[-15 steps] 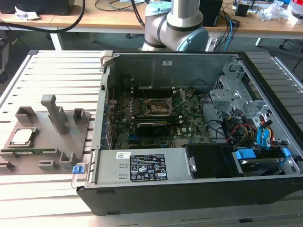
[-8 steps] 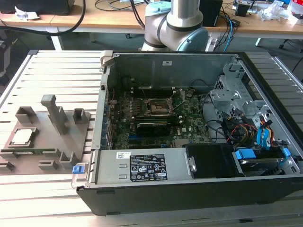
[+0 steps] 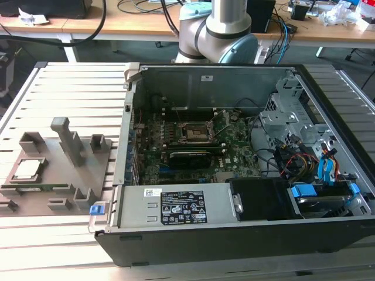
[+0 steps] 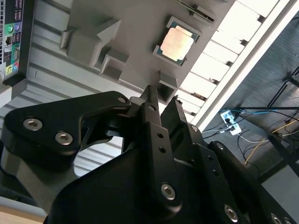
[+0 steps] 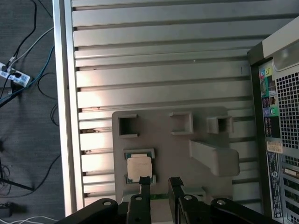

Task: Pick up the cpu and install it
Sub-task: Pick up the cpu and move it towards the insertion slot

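The cpu [image 3: 26, 169] is a small silvery square chip lying flat in a recess of the grey fixture plate [image 3: 64, 181], on the exterior view's left. Both wrist views look down on the cpu [image 4: 176, 43] [image 5: 139, 168] from well above. My gripper [image 5: 160, 181] [image 4: 162, 97] hangs over the plate, open, with nothing between its black fingers. One fingertip [image 5: 145, 180] lines up with the chip's edge in the first wrist view. The dark socket [image 3: 193, 133] sits on the motherboard inside the open computer case [image 3: 176, 246].
Upright grey blocks [image 3: 69, 140] stand on the fixture plate beside the chip. The slatted metal table [image 5: 159, 70] carries plate and case. Case walls, a drive cage [image 3: 287, 117] and cables [image 3: 304, 161] ring the motherboard. The arm's base [image 3: 217, 29] stands behind the case.
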Robot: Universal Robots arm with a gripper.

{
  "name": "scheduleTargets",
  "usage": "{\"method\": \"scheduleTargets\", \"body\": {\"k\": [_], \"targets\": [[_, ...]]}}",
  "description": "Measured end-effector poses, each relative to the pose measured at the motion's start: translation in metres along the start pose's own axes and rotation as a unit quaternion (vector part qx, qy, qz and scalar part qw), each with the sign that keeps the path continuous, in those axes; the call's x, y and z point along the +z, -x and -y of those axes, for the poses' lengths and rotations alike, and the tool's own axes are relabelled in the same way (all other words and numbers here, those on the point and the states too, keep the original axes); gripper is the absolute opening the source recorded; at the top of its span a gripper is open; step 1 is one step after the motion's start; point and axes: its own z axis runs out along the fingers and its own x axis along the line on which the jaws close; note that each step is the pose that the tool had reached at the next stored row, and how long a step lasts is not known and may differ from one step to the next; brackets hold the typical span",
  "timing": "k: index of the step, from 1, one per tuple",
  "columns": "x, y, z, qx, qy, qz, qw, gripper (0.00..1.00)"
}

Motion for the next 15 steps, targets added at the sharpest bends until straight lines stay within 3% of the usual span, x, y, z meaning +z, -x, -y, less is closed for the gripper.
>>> {"method": "scheduleTargets", "body": {"k": [15], "targets": [[0.0079, -0.0002, 0.0003, 0.0, 0.0, 0.0, 1.0, 0.3]]}}
